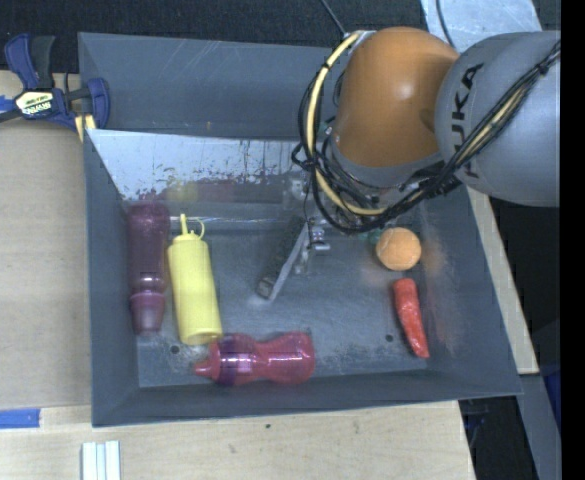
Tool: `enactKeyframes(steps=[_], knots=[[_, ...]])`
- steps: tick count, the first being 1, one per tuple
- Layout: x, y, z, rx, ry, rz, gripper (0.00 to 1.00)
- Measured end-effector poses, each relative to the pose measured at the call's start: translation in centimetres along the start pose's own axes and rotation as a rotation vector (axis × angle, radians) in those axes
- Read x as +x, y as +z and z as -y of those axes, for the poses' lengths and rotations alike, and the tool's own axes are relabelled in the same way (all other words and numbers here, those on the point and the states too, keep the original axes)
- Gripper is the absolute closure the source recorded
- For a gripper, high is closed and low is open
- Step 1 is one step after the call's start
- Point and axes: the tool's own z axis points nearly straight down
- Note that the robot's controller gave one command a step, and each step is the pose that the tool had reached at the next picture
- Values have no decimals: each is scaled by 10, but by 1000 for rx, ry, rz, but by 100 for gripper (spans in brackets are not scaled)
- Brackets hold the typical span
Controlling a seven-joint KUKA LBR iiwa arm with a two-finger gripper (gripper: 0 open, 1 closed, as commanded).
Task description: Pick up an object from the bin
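My gripper [268, 287] reaches down and to the left from under the arm's orange cover, ending low over bare bin floor in the middle of the bin. Nothing shows in its grasp. A yellow squeeze bottle [194, 288] lies lengthwise just left of it, a short gap away. A magenta bottle [260, 358] lies on its side below the gripper, along the bin's near wall. To the gripper's right sit a small orange ball [399, 249] and a red pepper-shaped piece [410, 316].
A purple bottle [147, 264] lies along the left wall, beside the yellow one. The arm and its cables hang over the bin's upper right part. Bare floor lies between the gripper and the orange ball.
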Motion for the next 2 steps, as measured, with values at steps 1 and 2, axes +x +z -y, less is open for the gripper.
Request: enactKeyframes(steps=[1,2], knots=[[-1,-5,1,0,2,9,0],[-25,95,25,1,-213,10,0]])
